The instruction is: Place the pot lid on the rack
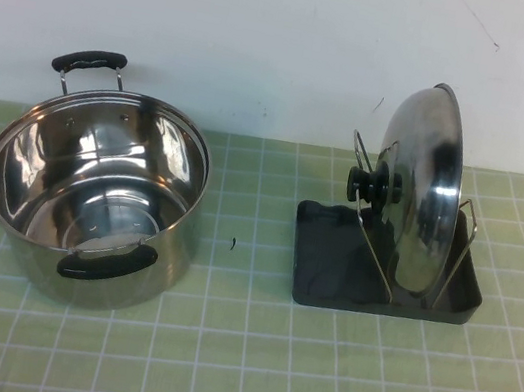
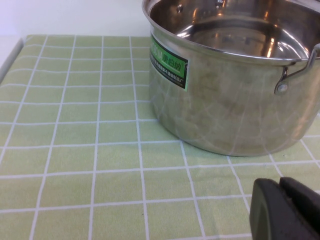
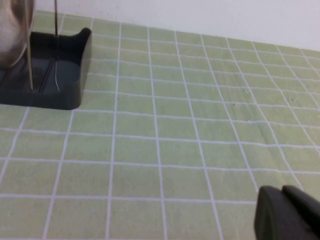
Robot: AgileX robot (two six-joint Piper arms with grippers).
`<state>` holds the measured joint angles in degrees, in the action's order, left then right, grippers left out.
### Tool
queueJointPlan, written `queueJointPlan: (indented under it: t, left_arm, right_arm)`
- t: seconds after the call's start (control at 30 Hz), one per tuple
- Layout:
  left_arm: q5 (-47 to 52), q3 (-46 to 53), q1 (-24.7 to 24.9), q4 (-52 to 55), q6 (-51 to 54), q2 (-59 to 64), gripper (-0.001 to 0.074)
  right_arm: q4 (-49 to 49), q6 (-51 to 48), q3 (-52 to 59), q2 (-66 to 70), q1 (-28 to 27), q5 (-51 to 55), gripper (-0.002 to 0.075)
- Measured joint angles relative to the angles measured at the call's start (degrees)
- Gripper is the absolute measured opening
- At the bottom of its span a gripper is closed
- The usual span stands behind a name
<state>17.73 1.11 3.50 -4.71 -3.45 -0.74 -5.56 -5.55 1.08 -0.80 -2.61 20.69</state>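
Pot lid (image 1: 424,189), a round domed shiny stainless-steel piece with a black round knob (image 1: 374,184) at its centre, stands on edge in the dark grey rectangular plastic rack (image 1: 327,258), its lower rim down in the tray and its dome leaning between the thin upright steel wire loops (image 1: 382,248). The knob faces the deep steel pot (image 1: 92,192) with two black handles, which sits well apart on the robot's left of the green checked bench (image 1: 244,355).

The placing looks finished, so what remains, I judge, is only to keep both arms clear and let the lid rest; any sweep near the rack could tip the lid out of the wires, since it balances on a narrow rim.

The left pincer (image 2: 287,209) hangs low over the bench just beside the pot wall, fingers pressed together and empty. The right pincer (image 3: 290,212) hovers over bare bench, near the rack's corner, also closed on nothing. Neither shows in the high view.

The lid's polished face mirrors the room, with a darker streak down the dome.
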Motion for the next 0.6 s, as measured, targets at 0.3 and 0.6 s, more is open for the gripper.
queueJointPlan:
  t: [0.3, 0.6]
  left_arm:
    - [0.0, 0.0, 0.0, 0.0, 0.0, 0.0, -0.0002]
    - [0.0, 0.0, 0.0, 0.0, -0.16, 0.0, -0.0002]
  right_arm:
    - [0.0, 2.62, 0.0, 0.0, 0.0, 0.0, -0.0001]
    - [0.0, 2.82, 0.0, 0.0, 0.0, 0.0, -0.0001]
